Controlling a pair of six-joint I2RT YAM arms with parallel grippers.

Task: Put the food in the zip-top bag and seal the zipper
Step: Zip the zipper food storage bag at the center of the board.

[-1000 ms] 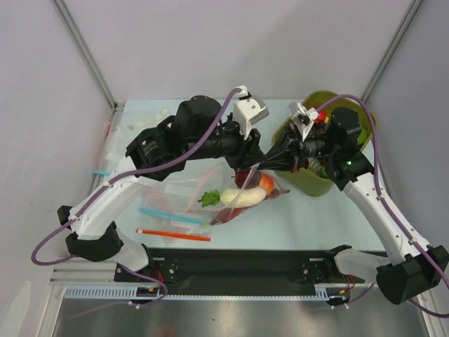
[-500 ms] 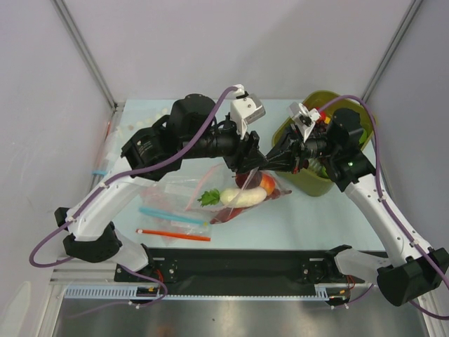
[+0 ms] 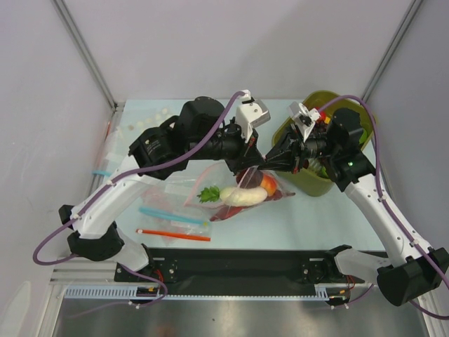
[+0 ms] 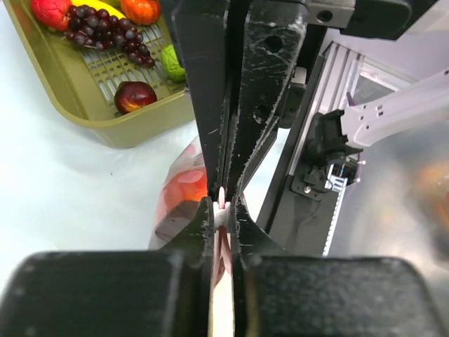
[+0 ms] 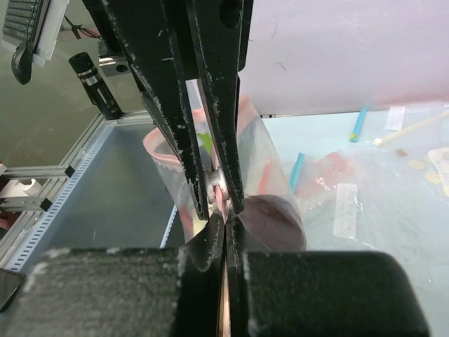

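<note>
The clear zip-top bag [image 3: 210, 184] hangs between my two grippers above the table. Inside it lie the white radish [image 3: 242, 195], the red tomato [image 3: 267, 184] and the red lobster [image 3: 228, 212]. My left gripper [image 3: 254, 163] and right gripper [image 3: 269, 161] meet tip to tip at the bag's mouth. In the left wrist view my left gripper [image 4: 222, 210] is shut on the pale pink zipper [image 4: 222, 199]. In the right wrist view my right gripper [image 5: 226, 223] is shut on the same zipper [image 5: 222, 194], and a dark round fruit [image 5: 280, 221] shows through the plastic.
An olive green basket [image 3: 309, 181] with toy fruit stands right behind the right gripper; it also shows in the left wrist view [image 4: 77, 116]. Flat clear bags with a blue strip [image 3: 170, 215] and an orange-red strip [image 3: 174, 234] lie at the front left.
My left arm swung slightly left and came back. My left gripper has closed on the strip, the right one stays shut on it, and the bag with the food hangs in nearly the same place.
</note>
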